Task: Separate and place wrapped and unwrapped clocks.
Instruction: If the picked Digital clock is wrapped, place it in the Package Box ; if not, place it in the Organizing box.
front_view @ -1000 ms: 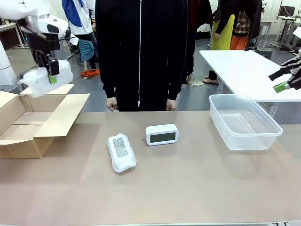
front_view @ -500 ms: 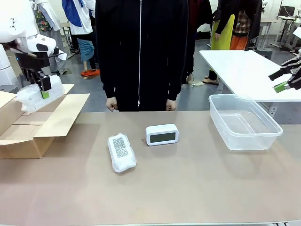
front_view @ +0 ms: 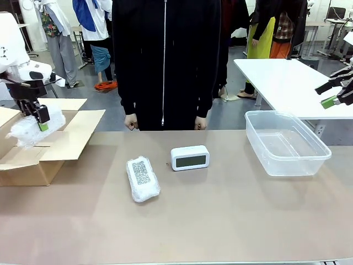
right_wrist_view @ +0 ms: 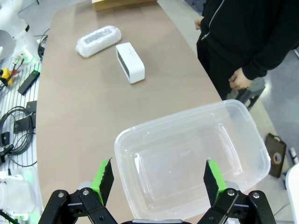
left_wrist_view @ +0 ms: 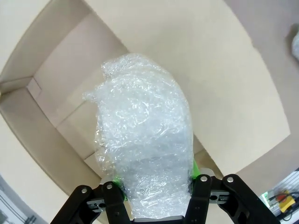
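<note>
So far nothing looks finally placed, though the first item is close. At the left end stands the open cardboard box, and the left gripper hangs over its mouth with both fingers clamped on the sides of the first wrapped bundle. In the left wrist view that bundle hangs above the box's bare floor; I cannot tell whether it touches a flap, and the step in hand seems to be setting it inside. To the right of the box, on the table, the second wrapped bundle lies speckled face up with nothing holding it. Farther right of the box, the bare white clock stands with its grey screen toward the robot, also unheld. Well away from the box, the clear plastic tub is empty. Farthest from the box, the right gripper hovers with its fingers spread wide and nothing between them. By my reading, one bundle is nearly sorted, while the other bundle and the clock, probably bound for the tub, remain.
</note>
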